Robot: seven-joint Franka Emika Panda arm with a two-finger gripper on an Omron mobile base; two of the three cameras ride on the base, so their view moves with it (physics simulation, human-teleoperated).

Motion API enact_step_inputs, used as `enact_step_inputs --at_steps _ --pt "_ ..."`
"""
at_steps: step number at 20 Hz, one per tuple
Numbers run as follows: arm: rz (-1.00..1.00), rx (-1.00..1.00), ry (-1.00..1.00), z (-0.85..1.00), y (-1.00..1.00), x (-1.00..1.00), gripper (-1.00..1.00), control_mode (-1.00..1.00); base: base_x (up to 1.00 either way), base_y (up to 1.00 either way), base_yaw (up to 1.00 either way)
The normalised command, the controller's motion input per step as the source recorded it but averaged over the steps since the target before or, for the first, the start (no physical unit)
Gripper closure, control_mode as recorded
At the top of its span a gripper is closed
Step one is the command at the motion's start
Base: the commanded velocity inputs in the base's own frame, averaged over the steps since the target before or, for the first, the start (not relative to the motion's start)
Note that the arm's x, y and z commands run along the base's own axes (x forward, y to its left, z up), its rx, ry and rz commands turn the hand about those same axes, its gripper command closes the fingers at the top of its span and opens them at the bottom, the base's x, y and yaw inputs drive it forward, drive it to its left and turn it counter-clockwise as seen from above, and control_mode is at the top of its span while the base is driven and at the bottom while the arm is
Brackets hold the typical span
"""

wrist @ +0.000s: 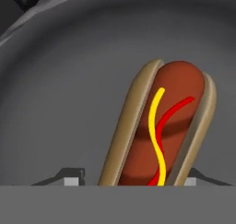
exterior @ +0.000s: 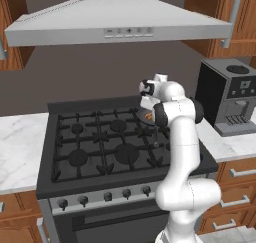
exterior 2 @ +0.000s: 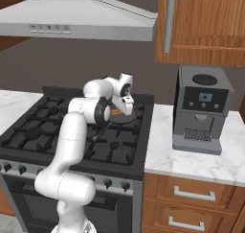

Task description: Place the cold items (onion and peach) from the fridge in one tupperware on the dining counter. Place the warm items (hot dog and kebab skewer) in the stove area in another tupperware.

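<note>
A hot dog (wrist: 161, 131) in a tan bun, with yellow and red sauce lines, lies in a dark pan (wrist: 69, 80) on the stove's back right burner. My gripper (wrist: 136, 179) reaches down into the pan, one fingertip (wrist: 73, 179) on each side of the hot dog's near end. The jaws are open, with a gap still showing on the left side. From the base, the hot dog is an orange spot (exterior: 148, 116) (exterior 2: 117, 112) under the hand (exterior: 150, 94) (exterior 2: 123, 95). The kebab skewer, onion, peach and tupperware are out of view.
The black gas stove (exterior: 100, 142) has several burner grates and front knobs. A range hood (exterior: 120, 24) hangs above. A coffee machine (exterior: 230, 97) (exterior 2: 201, 110) stands on the marble counter (exterior 2: 191, 160) to the right, under wooden cabinets (exterior 2: 206, 26).
</note>
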Motion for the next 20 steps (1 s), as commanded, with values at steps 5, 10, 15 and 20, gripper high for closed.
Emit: enact_step_inputs --at_steps 5,10,15,20 --pt "-0.02 0.02 -0.08 -0.07 -0.05 -0.37 1.0 -1.0 0.0 0.0 0.0" --pt "-0.07 0.06 -0.24 0.0 -0.01 -0.73 1.0 -1.0 0.0 0.0 0.0" --pt "-0.1 0.01 -0.16 0.07 0.0 -0.76 1.0 -1.0 0.0 0.0 0.0" --pt "-0.06 0.0 -0.05 0.52 0.05 -0.47 1.0 -1.0 0.0 0.0 0.0"
